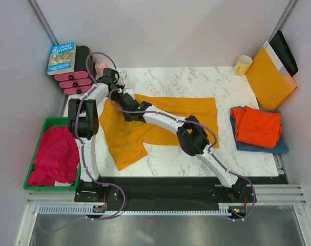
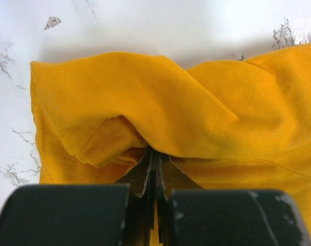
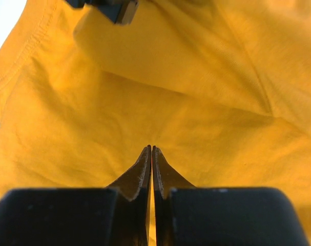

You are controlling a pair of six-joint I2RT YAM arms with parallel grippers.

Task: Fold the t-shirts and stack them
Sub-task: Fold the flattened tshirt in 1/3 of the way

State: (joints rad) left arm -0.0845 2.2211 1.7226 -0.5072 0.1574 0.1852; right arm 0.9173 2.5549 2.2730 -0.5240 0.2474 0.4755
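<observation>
The mustard-yellow t-shirt (image 1: 165,120) lies partly spread on the marble table (image 1: 196,159), with a sleeve hanging toward the front left. My left gripper (image 1: 119,84) is at the shirt's far left corner and is shut on a bunched fold of it (image 2: 156,154). My right gripper (image 1: 122,99) is just in front of the left one and is shut but empty, just above the same shirt's cloth (image 3: 151,148). The bright orange-red t-shirt (image 1: 256,125) lies folded on the folded blue t-shirt (image 1: 257,147) at the right edge.
A stiff yellow-orange envelope (image 1: 270,77) leans at the back right beside a yellow mug (image 1: 243,64). A green bin (image 1: 32,169) with magenta cloth sits off the table's left side. A book (image 1: 61,58), pink objects (image 1: 76,82) and a pink cup (image 1: 100,66) stand at the back left.
</observation>
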